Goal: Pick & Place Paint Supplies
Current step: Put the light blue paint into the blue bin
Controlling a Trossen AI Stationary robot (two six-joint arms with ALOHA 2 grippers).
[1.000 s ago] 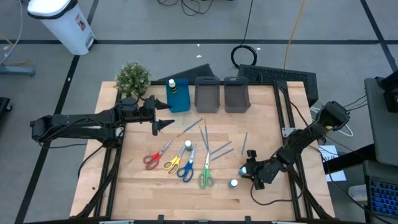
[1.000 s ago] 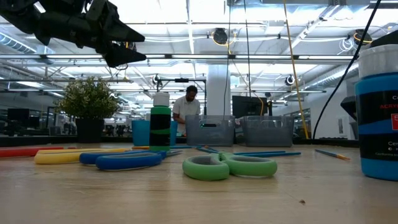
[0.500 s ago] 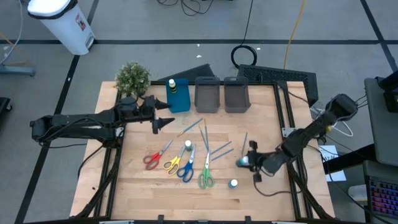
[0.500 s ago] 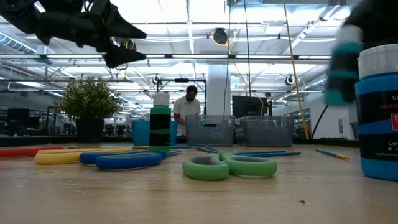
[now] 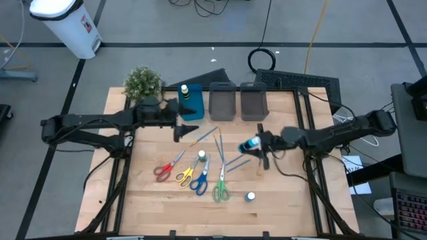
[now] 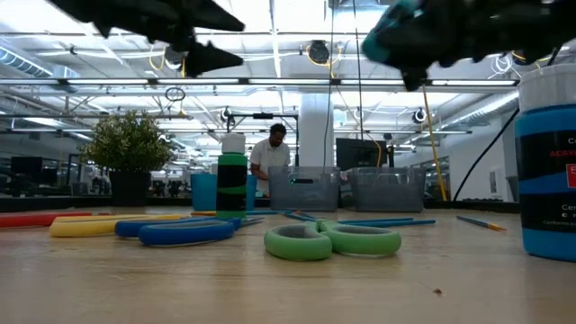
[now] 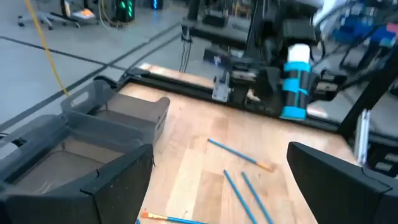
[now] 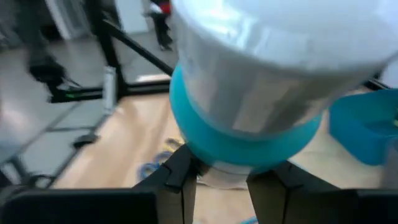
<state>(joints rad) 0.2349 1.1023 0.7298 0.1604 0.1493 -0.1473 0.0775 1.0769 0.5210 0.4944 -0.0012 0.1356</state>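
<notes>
High view, straight down on a wooden table (image 5: pixel 287 200): the right gripper (image 5: pixel 260 145) hangs above the table's right half, clenched on a small teal-banded paint bottle (image 5: pixel 251 144), lifted clear of the wood, probably to carry it toward the bins. The left gripper (image 5: pixel 180 121) hovers just in front of the blue bin (image 5: pixel 192 110), its claw spread wide and empty. That bin has a white-capped bottle (image 5: pixel 184 89) at its rim; beside it, two grey bins (image 5: pixel 224 103) look empty. Four scissors (image 5: pixel 190 177), several thin brushes (image 5: pixel 223 157) and two more bottles (image 5: pixel 250 197) lie loose on the wood, so most sorting remains. Low view, level with the tabletop: green scissors (image 6: pixel 331 240) lie nearest, a large blue paint bottle (image 6: pixel 545 166) stands at the right edge, and a person stands far behind the bins. Left wrist view: both grey bins (image 7: pixel 81 134) show bare floors. Right wrist view: the bottle (image 8: pixel 261 93) fills the frame, gripped between two dark fingers (image 8: pixel 177 177).
</notes>
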